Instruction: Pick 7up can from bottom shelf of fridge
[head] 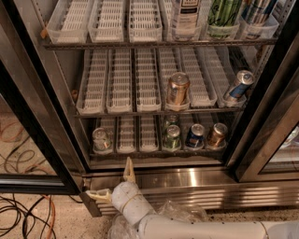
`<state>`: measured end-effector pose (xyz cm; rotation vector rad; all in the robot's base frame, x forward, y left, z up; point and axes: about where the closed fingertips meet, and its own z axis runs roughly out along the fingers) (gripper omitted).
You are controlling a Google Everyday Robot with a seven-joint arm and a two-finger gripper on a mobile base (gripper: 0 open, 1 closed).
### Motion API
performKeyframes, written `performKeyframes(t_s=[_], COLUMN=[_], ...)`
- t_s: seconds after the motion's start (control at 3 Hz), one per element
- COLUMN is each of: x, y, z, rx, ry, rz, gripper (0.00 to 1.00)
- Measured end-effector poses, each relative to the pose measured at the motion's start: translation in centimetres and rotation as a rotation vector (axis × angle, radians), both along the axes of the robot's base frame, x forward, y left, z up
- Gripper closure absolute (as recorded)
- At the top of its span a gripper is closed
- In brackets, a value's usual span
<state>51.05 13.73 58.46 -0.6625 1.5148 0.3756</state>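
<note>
My gripper (112, 183) hung low in front of the fridge (201, 179), just before its stainless louvred base and left of centre. My fingers (128, 169) were spread wide, one pointing up at the sill and the other out to the left, holding nothing. Clear plastic wrap (180, 214) lay beneath my white arm behind them.

Nothing stood between my fingers and the opening; the glass door (32, 121) with its black frame was swung out on the left, and orange and black cables (21, 212) lay on the floor beneath it.

The 7up can (100, 139) stood upright at the front of the leftmost lane of the bottom shelf (127, 136), above and slightly left of my gripper, well apart from the others. Two empty white slotted lanes lay to its right. Past them stood a green can (173, 137) with another can (170, 121) behind it, then a blue can (195, 135) and a bronze can (216, 134), side by side.

On the middle rack a copper can (177, 88) stood upright in its lane, and a blue and silver can (238, 85) leaned tilted at the far right. The top rack carried a bottle (187, 14) and two tall cans (223, 11) on its right side
</note>
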Motion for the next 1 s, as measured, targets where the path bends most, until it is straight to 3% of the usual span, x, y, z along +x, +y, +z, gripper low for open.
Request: performKeyframes(t_s=[0.67, 1.0], x=[0.4, 1.9], y=[0.7, 1.1], z=[-0.2, -0.3], rx=[0.018, 0.068], ry=[-0.009, -0.027], rz=[0.004, -0.042], gripper=[0.00, 0.00])
